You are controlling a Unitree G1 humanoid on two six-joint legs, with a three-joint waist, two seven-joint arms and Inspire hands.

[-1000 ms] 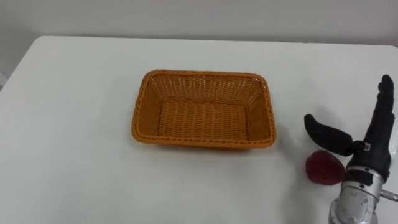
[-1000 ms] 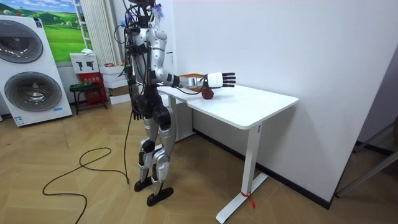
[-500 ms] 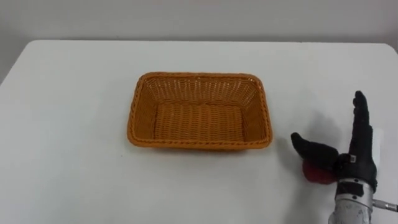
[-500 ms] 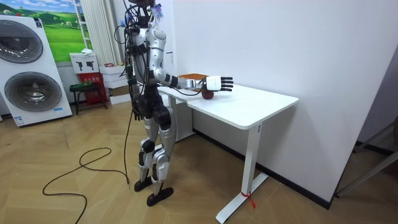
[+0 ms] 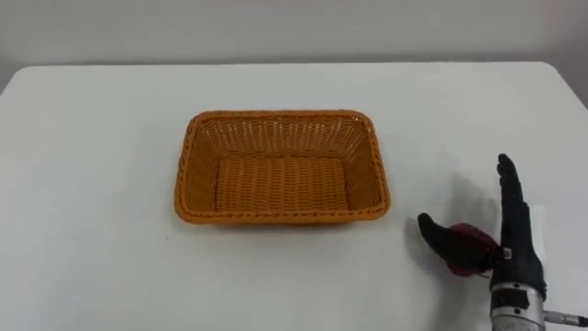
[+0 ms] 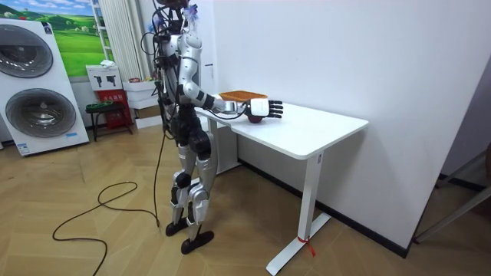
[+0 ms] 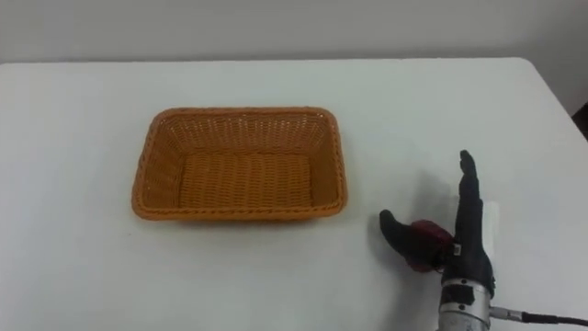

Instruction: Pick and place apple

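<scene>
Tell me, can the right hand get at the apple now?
Probably yes: the open right hand brackets the apple on the table, thumb one side, straight fingers the other, nothing between.

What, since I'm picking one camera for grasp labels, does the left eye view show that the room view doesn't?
Left eye view: the basket's empty woven inside, and the right hand with thumb and straight fingers on either side of the apple, not closed on it. Room view: the robot standing at the white table's end, washing machines behind it, the wooden floor. Shared: table, basket, apple, right hand.
</scene>
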